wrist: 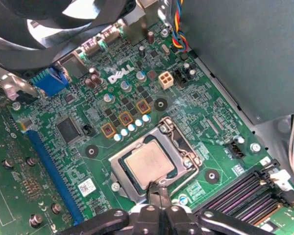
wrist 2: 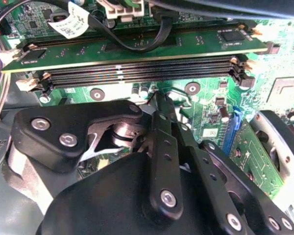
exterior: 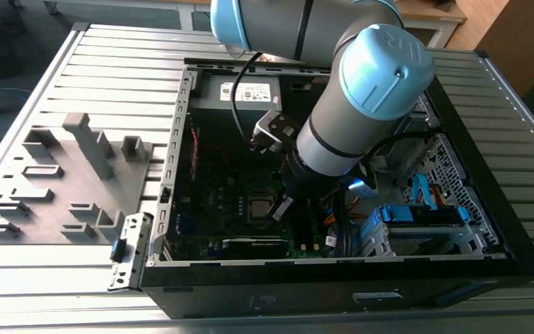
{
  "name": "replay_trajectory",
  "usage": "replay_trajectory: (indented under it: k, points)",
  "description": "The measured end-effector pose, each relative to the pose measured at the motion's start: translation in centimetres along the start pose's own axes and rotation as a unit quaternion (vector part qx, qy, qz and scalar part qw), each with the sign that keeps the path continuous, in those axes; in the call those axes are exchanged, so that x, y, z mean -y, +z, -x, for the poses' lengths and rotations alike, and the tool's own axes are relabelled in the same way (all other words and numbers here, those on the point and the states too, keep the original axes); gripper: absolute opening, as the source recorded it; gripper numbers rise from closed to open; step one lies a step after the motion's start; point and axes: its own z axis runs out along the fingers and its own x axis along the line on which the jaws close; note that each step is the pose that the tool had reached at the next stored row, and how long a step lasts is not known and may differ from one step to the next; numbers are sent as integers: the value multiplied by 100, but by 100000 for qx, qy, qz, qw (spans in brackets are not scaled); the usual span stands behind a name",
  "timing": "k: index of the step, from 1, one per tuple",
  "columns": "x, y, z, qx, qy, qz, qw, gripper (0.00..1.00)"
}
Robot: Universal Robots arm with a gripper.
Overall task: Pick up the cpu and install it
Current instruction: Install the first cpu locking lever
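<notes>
First wrist view: the cpu (wrist: 149, 163) lies flat in its socket (wrist: 118, 172) on the green board (wrist: 196, 122), silver top up, framed by the socket's metal bracket. The gripper (wrist: 158, 187) comes down at the chip's near edge, its dark fingertips (wrist: 153, 191) drawn close together and seemingly touching that edge, though contact is hard to confirm. In the second wrist view the gripper (wrist 2: 162, 100) shows its black linkage folded inward, tips pressed together near the memory slots (wrist 2: 137, 73). In the exterior view the arm (exterior: 350, 118) reaches down into the open case (exterior: 517, 243), the cpu (exterior: 261, 207) just beside the gripper (exterior: 284, 207).
</notes>
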Motion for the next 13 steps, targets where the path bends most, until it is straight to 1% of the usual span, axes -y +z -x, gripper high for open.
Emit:
replay_trajectory:
  k: [8, 10, 11, 13]
  points:
    - [-18, -7, -11, 61, 2, -26, 100000, 11]
    - [-23, -27, -12, 122, -4, -3, 100000, 11]
    - [-28, -48, -16, 43, 24, 1, 100000, 11]
    - [-34, -84, -19, 53, 20, -35, 100000, 11]
